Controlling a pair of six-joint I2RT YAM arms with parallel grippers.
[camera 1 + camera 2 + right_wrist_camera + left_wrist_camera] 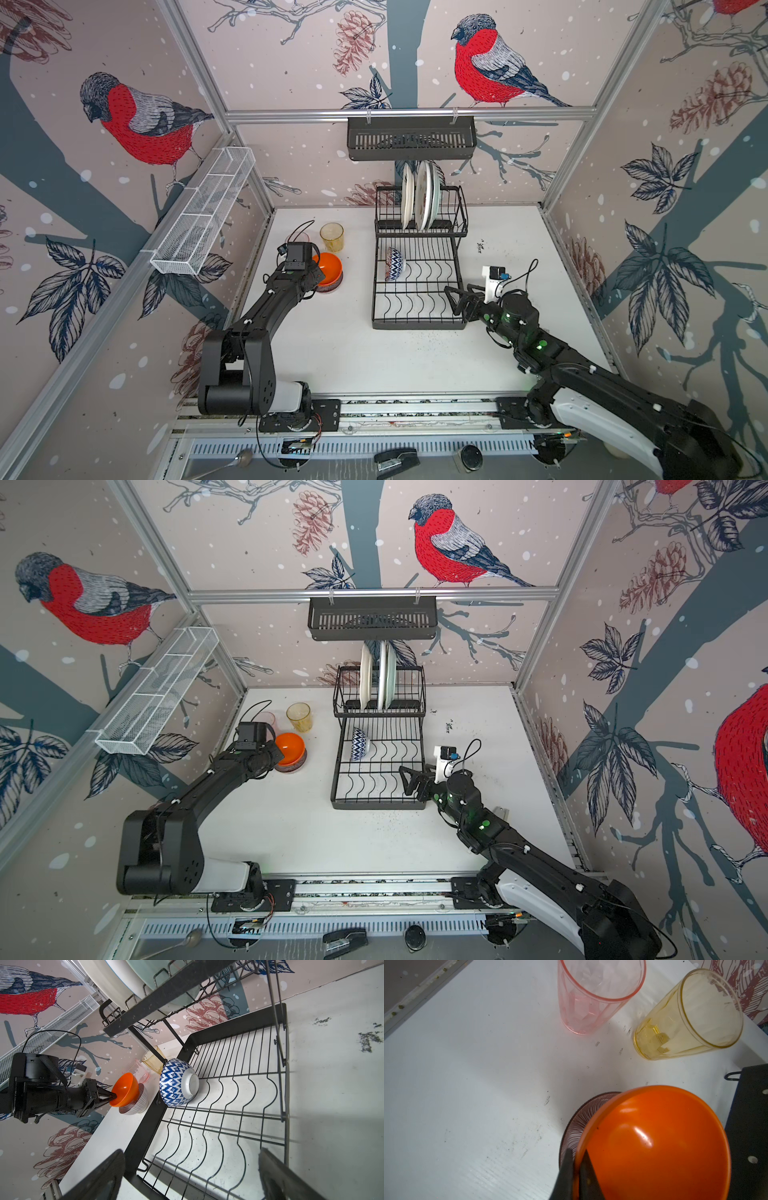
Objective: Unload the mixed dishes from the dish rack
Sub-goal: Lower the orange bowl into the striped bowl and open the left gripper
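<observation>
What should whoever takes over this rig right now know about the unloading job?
Left claw: shut on the rim of the orange bowl, tilted into the ribbed bowl.
Right claw: open, over the near right corner of the dish rack.
Done: pink tumbler and amber tumbler stand on the table.
To do: release the orange bowl; blue-patterned bowl in the lower tray; plates upright in the upper basket.

I work inside a lab test booth dressed like a kitchen corner: aluminium frame, bird-print wallpaper panels, white table — arms' mounting rail along its front.
</observation>
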